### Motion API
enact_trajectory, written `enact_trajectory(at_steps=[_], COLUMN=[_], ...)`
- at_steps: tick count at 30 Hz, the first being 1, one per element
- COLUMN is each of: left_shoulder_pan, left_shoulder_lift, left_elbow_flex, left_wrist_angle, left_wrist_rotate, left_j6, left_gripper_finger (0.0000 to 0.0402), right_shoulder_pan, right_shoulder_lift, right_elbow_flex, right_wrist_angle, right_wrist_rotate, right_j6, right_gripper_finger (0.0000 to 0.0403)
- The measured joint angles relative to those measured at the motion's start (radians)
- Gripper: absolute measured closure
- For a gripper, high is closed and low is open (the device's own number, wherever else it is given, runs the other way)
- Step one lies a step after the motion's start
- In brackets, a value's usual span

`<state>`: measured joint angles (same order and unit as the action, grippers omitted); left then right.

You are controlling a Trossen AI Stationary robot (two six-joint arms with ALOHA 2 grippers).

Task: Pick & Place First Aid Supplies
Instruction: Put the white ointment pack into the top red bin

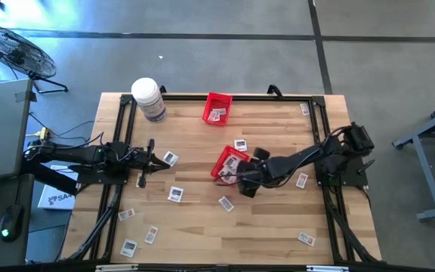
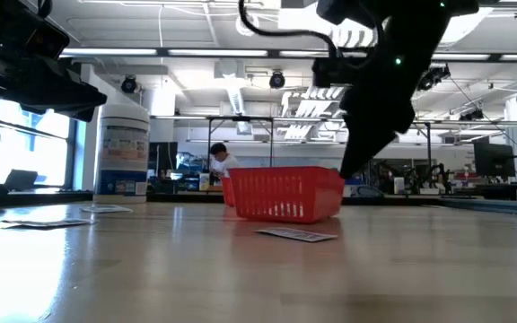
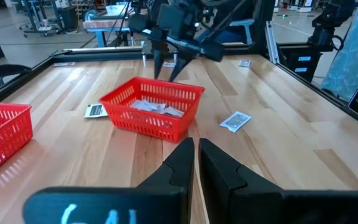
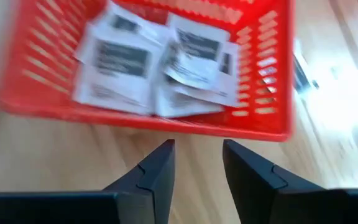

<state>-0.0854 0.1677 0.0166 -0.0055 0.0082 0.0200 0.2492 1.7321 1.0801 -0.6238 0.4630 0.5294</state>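
A red mesh basket [image 1: 227, 162] stands mid-table with several first aid packets [image 4: 148, 62] lying in it. My right gripper [image 4: 197, 167] hangs open just beside the basket's wall, tilted down, with nothing between its fingers; the left wrist view shows it [image 3: 166, 70] above the basket's far rim. More packets lie flat on the wood, such as one [image 1: 226, 202] near the basket and another [image 1: 175, 193] further left. My left gripper [image 3: 196, 150] stays shut and level at the table's left side [image 1: 157, 161], touching nothing.
A second red basket [image 1: 217, 108] holding packets stands at the far edge, with a big white jar [image 1: 148, 98] to its left. Loose packets lie near the front left corner [image 1: 129, 247] and front right [image 1: 306, 239]. A black frame rims the table [image 1: 319, 113].
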Motion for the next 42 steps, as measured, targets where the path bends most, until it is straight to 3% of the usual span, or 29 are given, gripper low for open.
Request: enact_trajectory(at_steps=[6,11,22,32,42], left_shoulder_pan=[0.000,0.000,0.000,0.000,0.000], left_shoulder_lift=[0.000,0.000,0.000,0.000,0.000], left_elbow_flex=[0.000,0.000,0.000,0.000,0.000], left_wrist_angle=[0.000,0.000,0.000,0.000,0.000], left_wrist_rotate=[0.000,0.000,0.000,0.000,0.000], left_j6=[0.000,0.000,0.000,0.000,0.000], left_gripper_finger=[0.0380,0.0380,0.0380,0.0380,0.0380], right_shoulder_pan=[0.096,0.193,0.222,0.208,0.174], right_shoulder_lift=[0.000,0.025,0.179,0.234,0.284], right_elbow_flex=[0.043,0.022,0.001,0.002,0.007], right_wrist_angle=[0.027,0.250,0.553,0.557,0.522], right_wrist_rotate=[-0.104,-0.190,-0.209,-0.226,-0.229], right_j6=[-0.037,-0.100,-0.214,-0.242,-0.160], right_gripper_finger=[0.0274,0.0274,0.0274,0.0274,0.0288])
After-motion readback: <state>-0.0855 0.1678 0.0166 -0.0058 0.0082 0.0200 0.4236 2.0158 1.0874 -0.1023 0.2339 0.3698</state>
